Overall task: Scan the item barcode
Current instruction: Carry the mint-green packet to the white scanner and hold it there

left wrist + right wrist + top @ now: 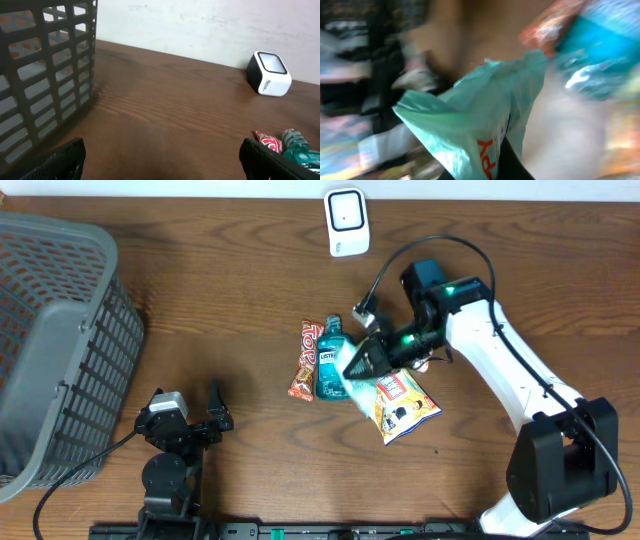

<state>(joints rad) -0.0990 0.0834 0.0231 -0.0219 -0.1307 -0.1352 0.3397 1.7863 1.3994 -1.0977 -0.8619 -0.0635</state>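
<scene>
Item: mint-green plastic packet [470, 115] with red lettering, near the table's middle, just right of the mouthwash bottle [330, 358] and overlapping the far-left corner of the yellow snack bag [402, 405]. In the overhead view it shows as a pale patch [352, 383] under the right gripper [362, 365]. Whether it is clear of the wood cannot be told.

Grip: the right gripper's jaws are pressed together on the packet, pinching its near edge. The right wrist view is heavily blurred; no barcode is readable.

Handling (judgement): thin film, light, soft and limp. It will likely droop and crinkle, so the printed face may fold away from the reader. An edge pinch suits it; slippage is the main risk, not breakage.

Neighbours: a red candy bar [303, 360] lies touching the bottle's left side. A dragging packet could nudge these.

Room: the white barcode scanner [346, 222] stands at the far edge, well apart from the cluster, with bare wooden table [220, 270] between. The grey basket [95, 370] fills the left side. The left gripper [216, 415] sits near-left with jaws spread wide, holding nothing, and is out of the path.
</scene>
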